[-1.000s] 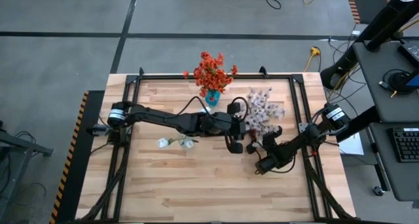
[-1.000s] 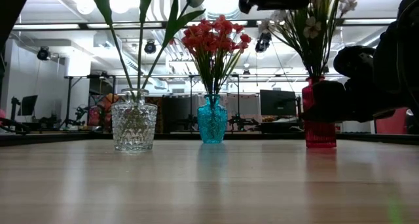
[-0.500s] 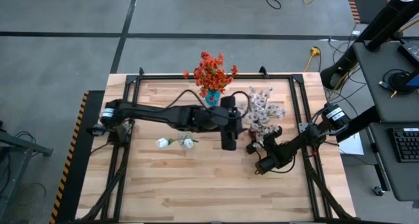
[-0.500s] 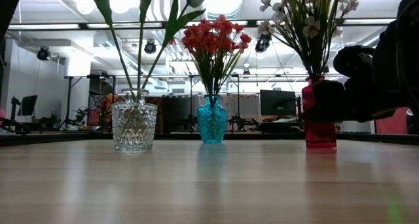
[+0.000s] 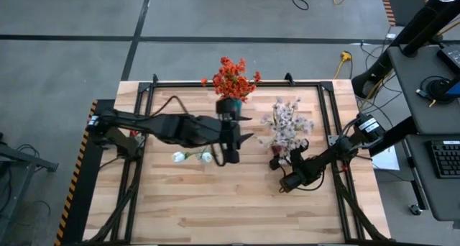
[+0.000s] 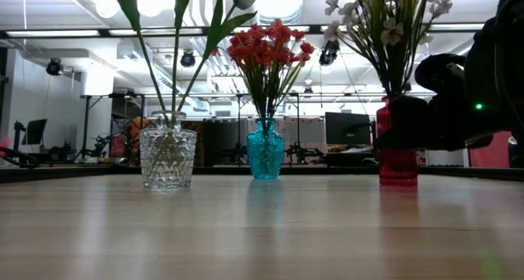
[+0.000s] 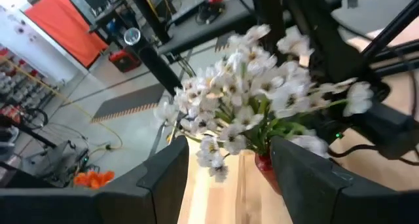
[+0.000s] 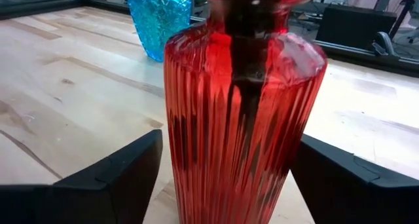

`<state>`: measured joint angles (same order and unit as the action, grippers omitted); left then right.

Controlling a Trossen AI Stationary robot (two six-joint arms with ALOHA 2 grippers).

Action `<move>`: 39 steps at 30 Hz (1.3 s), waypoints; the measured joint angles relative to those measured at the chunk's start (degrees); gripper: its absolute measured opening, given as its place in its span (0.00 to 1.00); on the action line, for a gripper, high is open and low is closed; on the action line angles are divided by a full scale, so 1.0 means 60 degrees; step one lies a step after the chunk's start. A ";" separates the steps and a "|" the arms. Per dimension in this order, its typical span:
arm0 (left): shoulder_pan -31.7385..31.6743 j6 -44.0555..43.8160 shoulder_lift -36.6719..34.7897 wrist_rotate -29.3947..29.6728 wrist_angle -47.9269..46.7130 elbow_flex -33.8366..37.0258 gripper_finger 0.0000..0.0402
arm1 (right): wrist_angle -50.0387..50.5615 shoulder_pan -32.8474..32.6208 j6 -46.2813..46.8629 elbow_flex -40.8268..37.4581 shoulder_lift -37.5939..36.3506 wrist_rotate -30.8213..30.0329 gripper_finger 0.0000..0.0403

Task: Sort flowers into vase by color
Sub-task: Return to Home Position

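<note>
On the wooden table (image 5: 215, 203) in a bright workshop, pale pink-white flowers (image 5: 286, 121) stand upright in a ribbed red vase (image 8: 242, 119). Right gripper (image 8: 222, 165) brackets the vase, fingers spread, apart from it. Left gripper (image 5: 231, 154) hangs open beside orange-red flowers (image 5: 231, 77).

We are in a robotics lab or industrial workshop: a wooden worktable (image 5: 215, 203) ringed by a black metal frame (image 5: 237, 83) stands on a grey concrete floor (image 5: 72, 52), with hazard-striped tape (image 5: 77, 175) at centre left and loose cables (image 5: 345, 59) upper right. Beyond the tabletop we see ceiling lights (image 6: 106, 2), monitors (image 6: 346, 126) and a desk with a keyboard (image 5: 445, 158) at right.
</note>
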<state>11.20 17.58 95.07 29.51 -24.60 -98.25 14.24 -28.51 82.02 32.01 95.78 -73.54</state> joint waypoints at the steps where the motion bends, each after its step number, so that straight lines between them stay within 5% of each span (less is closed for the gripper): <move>1: 0.0104 0.0039 -0.0175 0.0084 -0.0001 0.0092 0.50 | 0.0002 -0.0010 0.0004 0.0002 -0.0002 0.0036 0.78; 6: 0.0736 -0.0140 -0.1413 0.0447 0.0026 0.0899 0.50 | 0.0020 -0.0087 0.0004 0.0004 -0.0002 0.0112 0.82; 12: 0.2092 -0.0686 -0.3163 0.2705 0.0324 0.2467 0.50 | 0.0268 -0.0392 -0.0022 0.0036 -0.0230 0.0434 0.81; 24: 0.4742 -0.2193 -0.5683 0.5574 0.1406 0.5850 0.50 | 0.0807 -0.1426 -0.1319 0.0040 -0.2132 0.0564 0.82; 39: 0.5832 -0.3384 -0.6149 0.6198 0.0688 0.6697 0.50 | 0.2632 -0.3292 -0.2045 0.0040 -0.5039 0.1836 0.81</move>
<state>46.19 -2.72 58.17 66.70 -20.47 -58.07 30.03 -48.26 69.75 32.25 65.54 -62.52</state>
